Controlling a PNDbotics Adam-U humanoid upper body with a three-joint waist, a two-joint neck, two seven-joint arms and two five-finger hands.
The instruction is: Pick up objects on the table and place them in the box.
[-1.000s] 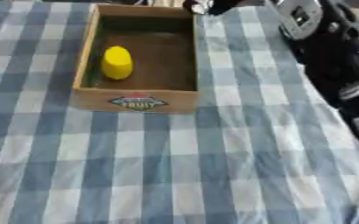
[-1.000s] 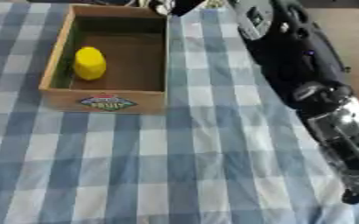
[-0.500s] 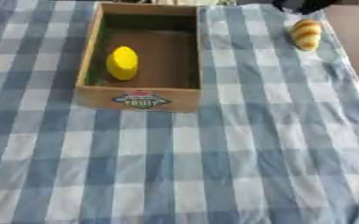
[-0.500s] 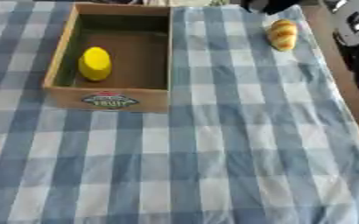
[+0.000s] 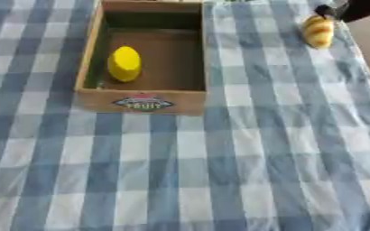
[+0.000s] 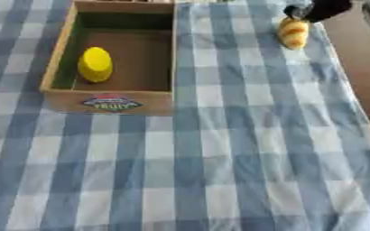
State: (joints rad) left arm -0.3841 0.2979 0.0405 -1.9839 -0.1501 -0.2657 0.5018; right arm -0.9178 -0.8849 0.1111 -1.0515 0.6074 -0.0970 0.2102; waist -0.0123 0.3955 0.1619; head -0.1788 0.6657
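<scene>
A brown cardboard box [image 5: 90,72] with a fruit label on its front wall stands at the upper left of the checked cloth. A yellow lemon-shaped object [image 5: 125,63] lies inside it, near the left wall. A tan, ridged pastry-like object [image 6: 292,31] lies on the cloth at the far right. My right hand [image 6: 318,9] shows only as a black shape at the top right corner, just above and behind the pastry; whether it touches it is unclear. My left hand is out of sight.
The blue and white checked tablecloth [image 5: 243,158] covers the table. Its right edge [image 6: 354,85] runs down the right side, with a brown surface beyond it.
My right arm has drawn back from across the right side to the top right corner, uncovering the pastry. The camera has also shifted a little.
</scene>
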